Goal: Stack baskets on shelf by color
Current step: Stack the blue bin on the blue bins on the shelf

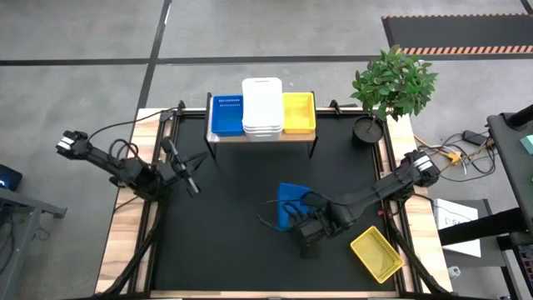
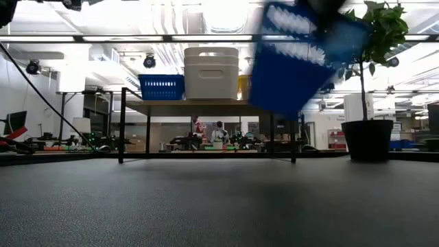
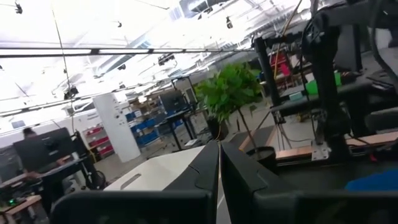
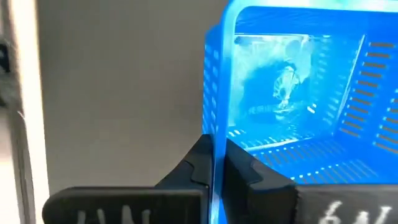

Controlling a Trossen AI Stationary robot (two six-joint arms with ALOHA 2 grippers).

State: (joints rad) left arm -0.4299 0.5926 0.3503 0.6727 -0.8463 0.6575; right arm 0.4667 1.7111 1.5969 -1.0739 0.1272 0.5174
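Observation:
In the high view my right gripper (image 1: 305, 218) is shut on a blue basket (image 1: 290, 198) over the middle of the table. The low view shows that basket (image 2: 296, 58) lifted and tilted. The shelf (image 1: 287, 136) stands at the far edge and carries a blue basket (image 1: 226, 115), a stack of white baskets (image 1: 261, 108) and a yellow basket (image 1: 299, 112). Another yellow basket (image 1: 376, 254) lies flat on the table near its right near corner. My left gripper (image 1: 191, 178) hangs shut over the table's left part, touching nothing. My right gripper (image 4: 214, 152) pinches one side wall of the blue basket at its rim (image 4: 216, 134), one finger inside the basket and one outside. The basket is lifted clear of the table and hangs tilted.
A potted plant (image 1: 391, 83) stands at the table's far right corner, next to the shelf's right end. The black table top (image 1: 241, 242) lies bare in front of the shelf and to the left. Cables run along the right edge.

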